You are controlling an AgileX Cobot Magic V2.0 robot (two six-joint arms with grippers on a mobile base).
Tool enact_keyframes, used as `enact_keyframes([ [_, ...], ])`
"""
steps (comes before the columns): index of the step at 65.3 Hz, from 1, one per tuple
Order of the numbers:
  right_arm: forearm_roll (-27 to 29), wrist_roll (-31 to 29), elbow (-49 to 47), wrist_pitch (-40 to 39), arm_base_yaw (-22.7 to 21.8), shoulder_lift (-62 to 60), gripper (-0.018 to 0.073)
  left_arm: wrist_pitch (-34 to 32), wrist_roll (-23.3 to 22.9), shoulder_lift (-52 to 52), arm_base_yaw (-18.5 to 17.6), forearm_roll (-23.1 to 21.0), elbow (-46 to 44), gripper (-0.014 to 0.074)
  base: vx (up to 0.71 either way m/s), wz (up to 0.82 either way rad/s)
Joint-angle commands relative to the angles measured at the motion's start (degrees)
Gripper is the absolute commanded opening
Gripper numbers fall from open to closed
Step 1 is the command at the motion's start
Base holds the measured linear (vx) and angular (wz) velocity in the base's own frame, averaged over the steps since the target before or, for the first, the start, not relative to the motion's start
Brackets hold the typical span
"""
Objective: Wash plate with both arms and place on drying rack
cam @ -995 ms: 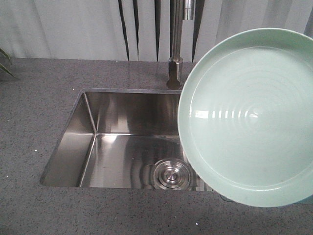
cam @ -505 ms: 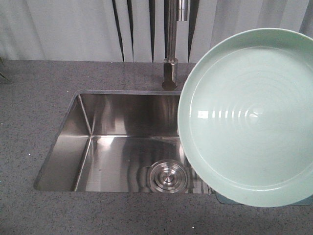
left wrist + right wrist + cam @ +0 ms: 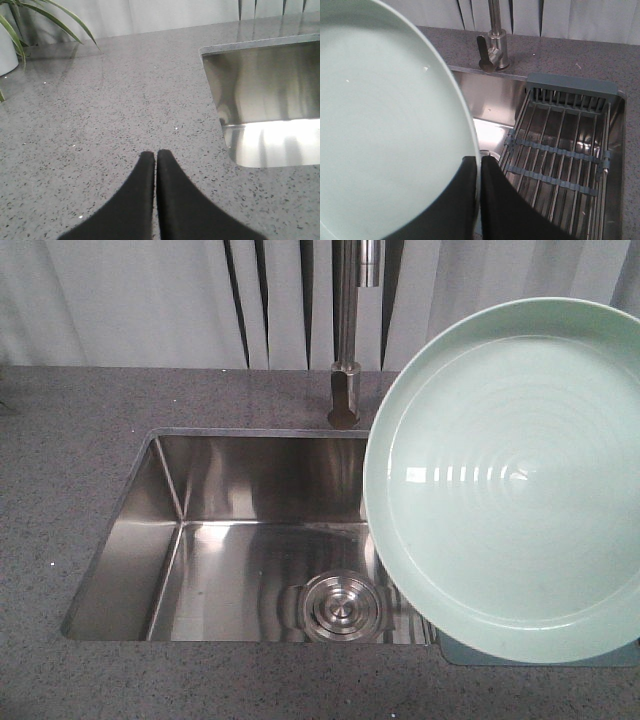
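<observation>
Gripping plate rim with right jaws, left jaws closed empty, speckled grey countertop, steel sink, curtains

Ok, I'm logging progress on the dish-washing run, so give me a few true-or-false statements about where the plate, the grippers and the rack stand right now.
1. The right gripper clamps the plate by its rim. True.
2. The left gripper is open above the sink. False: it is shut, empty, above the countertop beside the sink.
3. The plate rests on the drying rack. False: it is held in the air, and the rack's visible part is bare.
4. The faucet stands behind the sink. True.
</observation>
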Motion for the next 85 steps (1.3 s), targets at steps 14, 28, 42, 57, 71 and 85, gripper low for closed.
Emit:
enact_keyframes([
  [14,2.2,-0.1,-1.4,-3.2,0.0,0.3,-0.0006,-4.5,-0.3,-0.8,-0.1,0.1,1.1,-0.0006,0.03,0.0],
  [28,2.2,-0.1,-1.4,-3.2,0.0,0.3,-0.0006,-4.5,-0.3,-0.8,-0.1,0.1,1.1,-0.0006,0.03,-0.02],
  [42,2.2,-0.1,-1.4,-3.2,0.0,0.3,-0.0006,-4.5,-0.3,-0.8,-0.1,0.1,1.1,-0.0006,0.03,-0.01],
  [57,2.2,-0.1,-1.4,-3.2,0.0,0.3,-0.0006,-4.5,-0.3,-0.8,-0.1,0.1,1.1,-0.0006,0.03,-0.01],
  [71,2.2,-0.1,-1.4,-3.2,0.0,0.3,-0.0006,-4.5,-0.3,-0.8,-0.1,0.1,1.1,-0.0006,0.03,-0.02],
  [85,2.2,-0.1,-1.4,-3.2,0.0,0.3,-0.0006,-4.5,-0.3,-0.8,-0.1,0.1,1.1,-0.0006,0.03,-0.02],
])
